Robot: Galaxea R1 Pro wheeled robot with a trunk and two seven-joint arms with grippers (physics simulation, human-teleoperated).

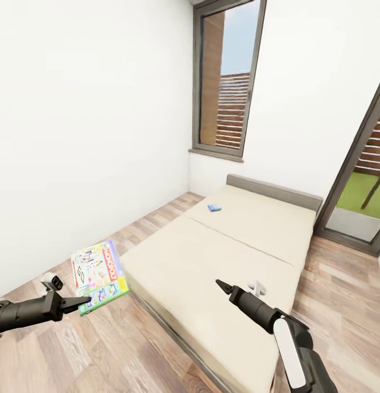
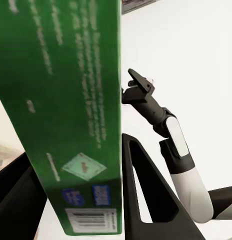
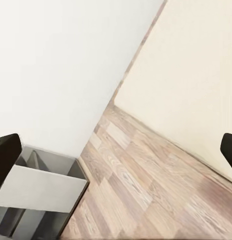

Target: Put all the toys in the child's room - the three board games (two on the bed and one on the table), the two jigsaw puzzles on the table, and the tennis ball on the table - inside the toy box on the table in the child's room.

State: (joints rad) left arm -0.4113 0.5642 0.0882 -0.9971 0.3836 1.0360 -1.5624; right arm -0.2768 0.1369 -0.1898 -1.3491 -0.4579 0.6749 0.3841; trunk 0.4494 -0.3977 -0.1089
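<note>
Monopoly box — clamped in left gripper, held tilted above the plank floor beside the bed. Small blue game box lies on the mattress near the headboard. Right gripper empty, fingers apart, over the bed's near corner. Step judged: collecting bed games — next calls for carrying the Monopoly box to the toy box.
</note>
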